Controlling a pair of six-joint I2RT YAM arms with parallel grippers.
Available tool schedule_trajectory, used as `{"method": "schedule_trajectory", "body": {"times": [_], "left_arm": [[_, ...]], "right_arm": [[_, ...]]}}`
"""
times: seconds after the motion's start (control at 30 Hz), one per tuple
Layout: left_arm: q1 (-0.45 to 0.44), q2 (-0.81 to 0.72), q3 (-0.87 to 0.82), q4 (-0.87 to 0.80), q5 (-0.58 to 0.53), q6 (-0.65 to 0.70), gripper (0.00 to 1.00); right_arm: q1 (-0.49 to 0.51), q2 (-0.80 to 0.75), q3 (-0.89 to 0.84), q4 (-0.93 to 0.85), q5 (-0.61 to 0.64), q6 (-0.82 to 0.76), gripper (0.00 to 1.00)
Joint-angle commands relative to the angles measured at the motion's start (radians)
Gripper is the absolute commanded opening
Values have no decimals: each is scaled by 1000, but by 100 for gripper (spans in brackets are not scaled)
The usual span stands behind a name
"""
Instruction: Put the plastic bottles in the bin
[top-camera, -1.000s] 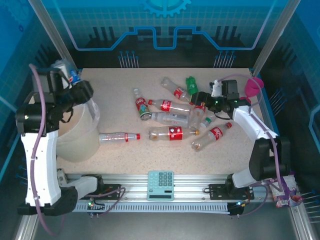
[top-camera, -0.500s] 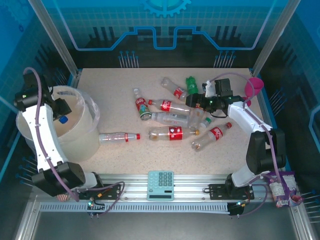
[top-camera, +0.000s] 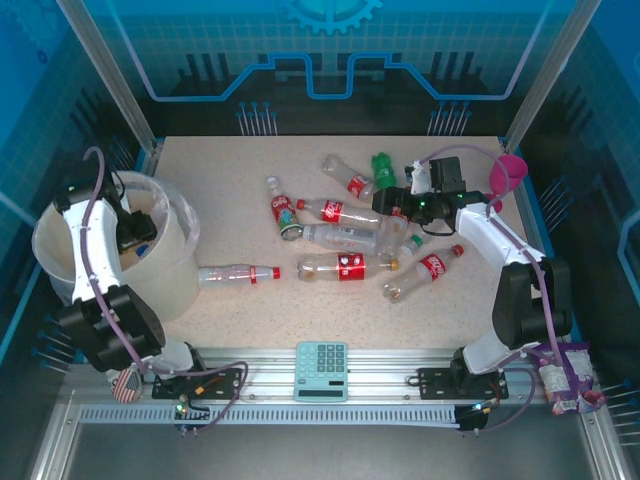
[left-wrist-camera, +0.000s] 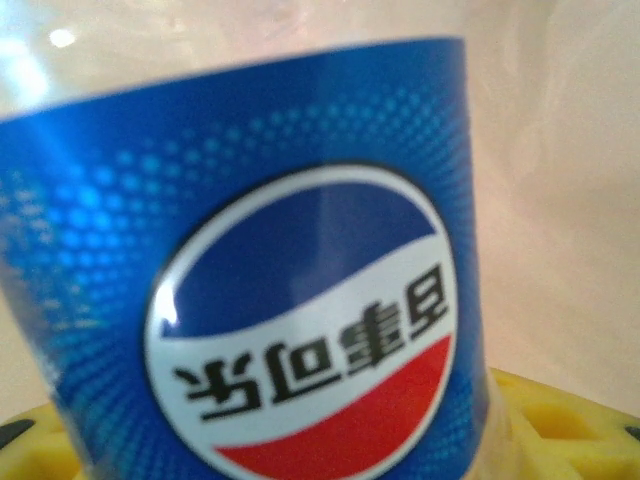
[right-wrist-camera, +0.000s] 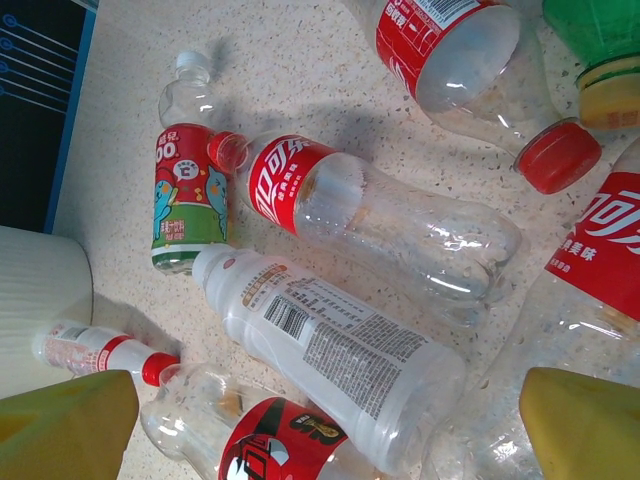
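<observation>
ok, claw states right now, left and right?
Left claw: closed on the blue-labelled bottle, over the bin.
Right claw: open, holding nothing.

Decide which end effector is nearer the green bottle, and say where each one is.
Right. The right end effector hovers open just beside the green bottle. The left end effector is far across the table, inside the bin, gripping a Pepsi bottle.
</observation>
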Motion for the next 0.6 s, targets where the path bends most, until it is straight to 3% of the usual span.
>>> {"method": "schedule_trajectory", "body": {"times": [0.0, 0.13, 0.57], "left_arm": [[10, 28, -27, 41, 37, 34, 43], [9, 59, -49, 59, 39, 32, 43], [2, 62, -57, 55, 18, 39, 93]], "right_arm": [[10, -25, 4, -24, 12, -11, 99], [7, -29, -1, -41, -1, -8, 99], [-28, -51, 0, -57, 12, 33, 98]]}}
